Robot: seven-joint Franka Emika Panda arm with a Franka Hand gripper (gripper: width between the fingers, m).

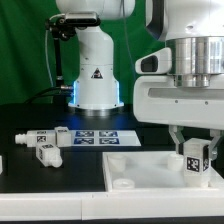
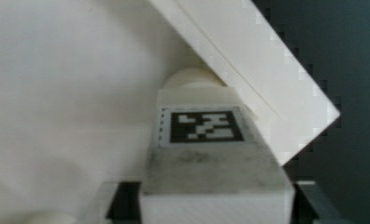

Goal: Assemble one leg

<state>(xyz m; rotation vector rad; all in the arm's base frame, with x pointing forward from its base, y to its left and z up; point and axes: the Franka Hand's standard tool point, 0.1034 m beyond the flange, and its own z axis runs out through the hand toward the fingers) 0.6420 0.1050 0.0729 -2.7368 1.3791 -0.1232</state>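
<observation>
We find the claw point(image 1: 193, 150) low over the exterior view's right end of the counter point(image 1: 40, 190), closed on one leg point(image 1: 194, 158). The wrist view confirms the grip: the two dark fingers point(image 2: 129, 203) flank the post on either side, and its tagged face point(image 2: 207, 127) fills the gap between them.

The held leg stands upright against the near right corner of the wide flat white panel point(image 1: 130, 165), which lies on the counter. In the wrist view the leg's rounded end meets the panel's surface point(image 2: 57, 120) close to the panel's raised edge point(image 2: 253, 60). We judge that the leg is at or in its seat. The pictures do not show whether it is screwed home, partly turned, or only resting on the hole, because the joint itself is hidden behind the post.

At least three more legs point(image 1: 45, 145) are loose on the counter toward the exterior view's left, near the marker board point(image 1: 95, 136), well apart from the panel. We see no other leg standing on the panel.

Status, as we judge it:
- Done: one leg picked up, brought to the corner, set upright.
- Left: seat or tighten the leg fully, then release it and confirm that it stands without support.
</observation>
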